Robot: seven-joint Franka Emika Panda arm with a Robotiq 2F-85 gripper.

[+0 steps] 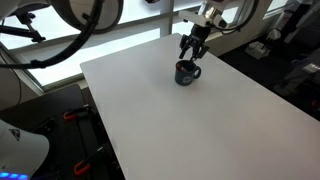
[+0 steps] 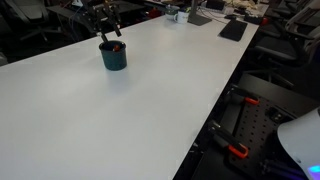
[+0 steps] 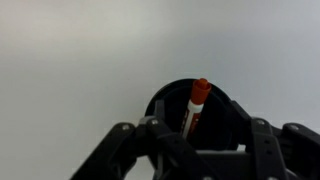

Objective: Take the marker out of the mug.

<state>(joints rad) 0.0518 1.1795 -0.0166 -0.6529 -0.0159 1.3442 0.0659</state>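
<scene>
The marker point(image 3: 196, 108) leans against the side of the mug point(image 3: 228, 112), right under the pincer point(image 1: 192, 52), which is spread wide open.

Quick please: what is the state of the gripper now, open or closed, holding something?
Gripper: open, holding nothing, above the mug with the marker inside.

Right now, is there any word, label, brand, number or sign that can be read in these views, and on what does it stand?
No text can be read in any view.
The marker: any print on its barrel is too blurred to read in the wrist view.
The mug: the white print on its side in the first exterior view is too blurred to read.
The dark flat thing at the table's far end: too small to read.
</scene>
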